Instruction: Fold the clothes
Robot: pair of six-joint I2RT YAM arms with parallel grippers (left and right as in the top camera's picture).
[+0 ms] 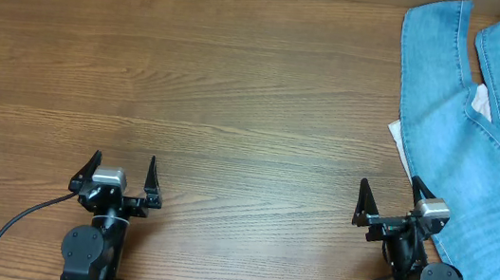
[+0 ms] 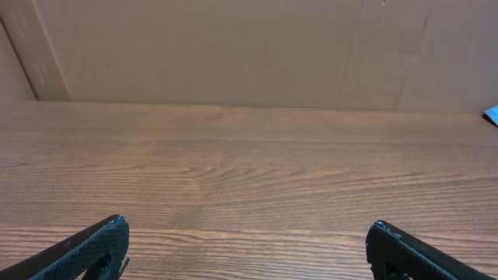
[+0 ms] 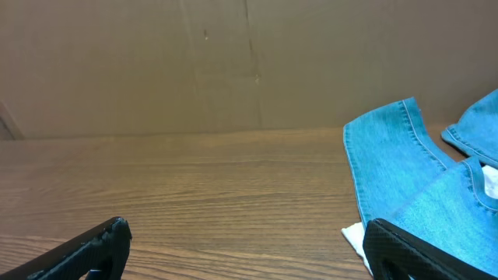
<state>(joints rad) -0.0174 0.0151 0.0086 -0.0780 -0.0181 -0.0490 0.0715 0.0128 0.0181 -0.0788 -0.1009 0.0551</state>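
Overhead: jeans [image 1: 446,97] partly beyond the right edge.

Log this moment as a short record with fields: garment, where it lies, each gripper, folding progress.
garment: light-blue jeans, loosely spread, not folded
location: right end of the table, running out of the overhead view
left gripper: open, empty, over bare wood, well away from the jeans
right gripper: open, empty, close beside the jeans' near edge
folding: not yet begun
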